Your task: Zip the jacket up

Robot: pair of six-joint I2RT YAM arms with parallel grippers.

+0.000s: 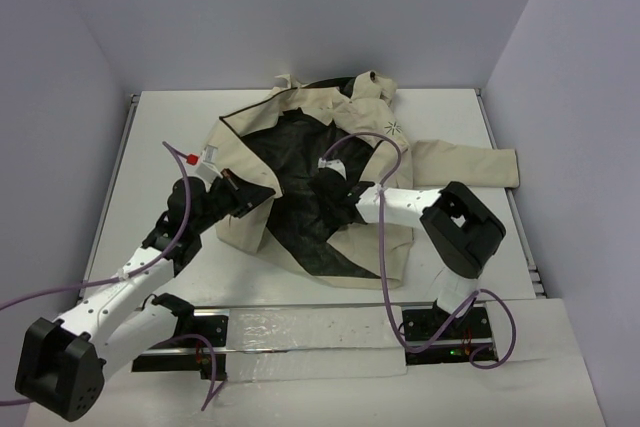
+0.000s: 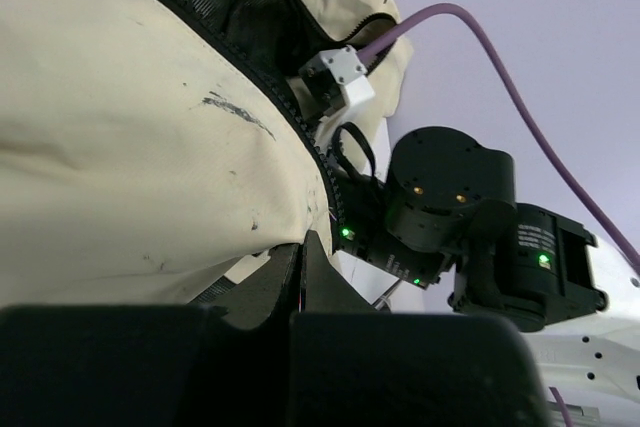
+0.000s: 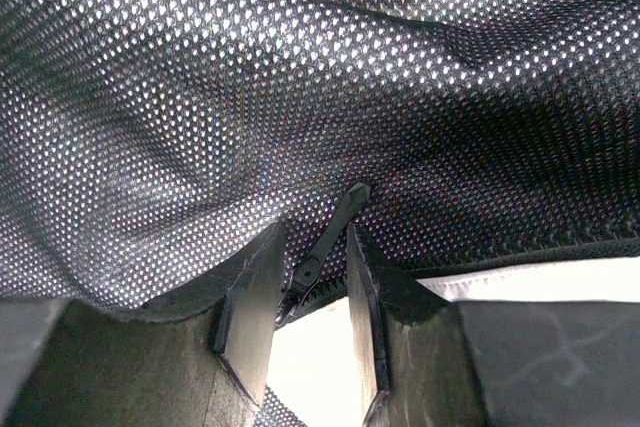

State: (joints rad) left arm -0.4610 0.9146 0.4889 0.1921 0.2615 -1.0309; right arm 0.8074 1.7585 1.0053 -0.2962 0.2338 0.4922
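The beige jacket (image 1: 250,142) lies open on the white table (image 1: 160,127), its black mesh lining (image 1: 295,162) facing up. My left gripper (image 1: 245,195) sits at the zippered edge of the jacket's left flap. In the left wrist view the left gripper (image 2: 300,242) is shut, with the cream fabric (image 2: 130,127) and its dark zipper teeth (image 2: 300,137) running up from the fingertips. My right gripper (image 1: 333,184) rests on the lining. It (image 3: 312,232) is open, its jaws narrowly apart around the black zipper pull (image 3: 335,222), which stands free between the fingers (image 3: 250,277).
The jacket's right sleeve (image 1: 470,162) stretches toward the table's right edge. Purple cables (image 1: 385,247) loop over the jacket near the right arm. A metal rail (image 1: 300,332) runs along the front by the arm bases. Walls close in behind and on both sides.
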